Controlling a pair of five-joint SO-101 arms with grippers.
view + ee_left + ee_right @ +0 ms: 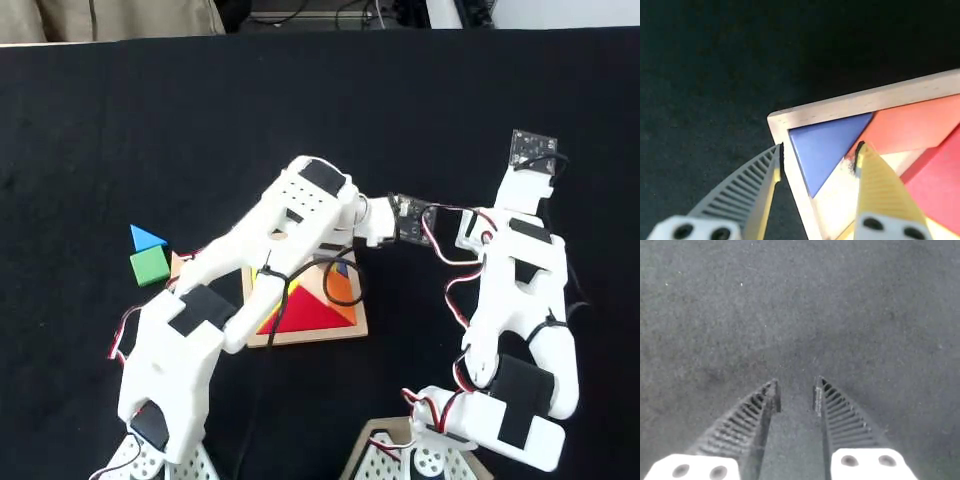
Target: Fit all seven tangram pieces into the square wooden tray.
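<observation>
The left pincer (819,156) is spread wide over a corner of the square wooden tray (865,100). A flat blue wooden triangle (822,142) lies in the tray, between its fingers. The right pincer (796,396) is spread a little, holding nothing, above the black table cloth (800,300).

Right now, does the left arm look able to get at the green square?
Probably yes: the green square lies uncovered on the cloth beside the tray, and the left gripper hangs open and empty at the tray's corner.
</observation>
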